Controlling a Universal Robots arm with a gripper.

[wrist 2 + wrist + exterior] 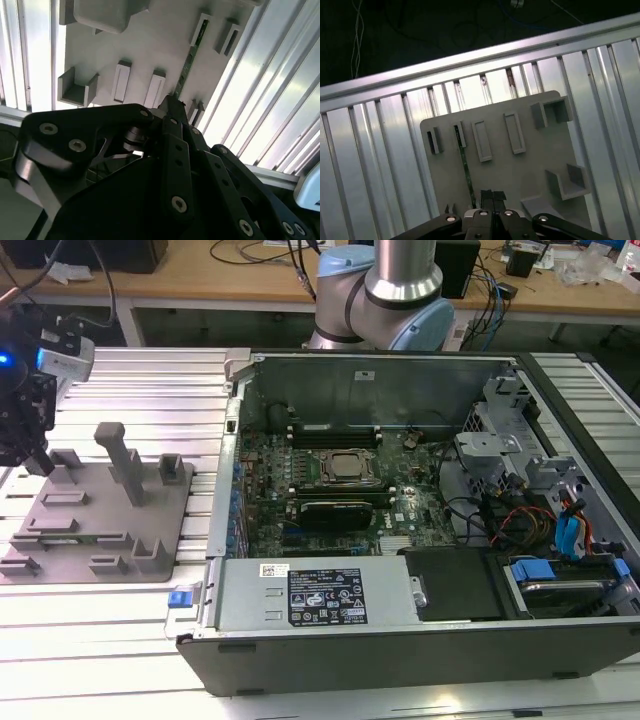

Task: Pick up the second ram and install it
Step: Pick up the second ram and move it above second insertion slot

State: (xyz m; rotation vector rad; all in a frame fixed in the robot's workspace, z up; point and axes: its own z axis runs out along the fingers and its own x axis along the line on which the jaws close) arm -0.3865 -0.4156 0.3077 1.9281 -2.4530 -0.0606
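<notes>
- Ribbed aluminium worktop [120, 380] runs across the whole scene, with a wooden desk [200, 280] strewn with cables along the far side.
- An open computer case [400, 640] lies flat on the exterior view's right, showing its motherboard, drive cages and wiring.
- The arm [400, 280] rises from beyond the far wall of the case.
- A grey fixture plate [100, 520] sits on the worktop on the exterior view's left, just beside the case, and carries raised blocks and shallow pockets.
- The gripper [38, 460] hangs over the far left corner of that plate.
- In the first wrist view its fingers [486, 196] look drawn together with only a thin seam between them. Nothing is seen clamped there.
- The second ram [464, 165] stands on its long edge in the plate, one end tucked into a small slot block [460, 134] and the other end running in just beside the fingertips.
- In the second wrist view it shows edge-on as a thin green line [189, 62].
- By its look the stick is very light, stiff along its length and thin enough to crack or tip if twisted, and its contact edge and small chips are fragile.
- The sound hold is probably across the two flat faces near the upper edge, squarely, with the pull straight out of the slot blocks.
</notes>
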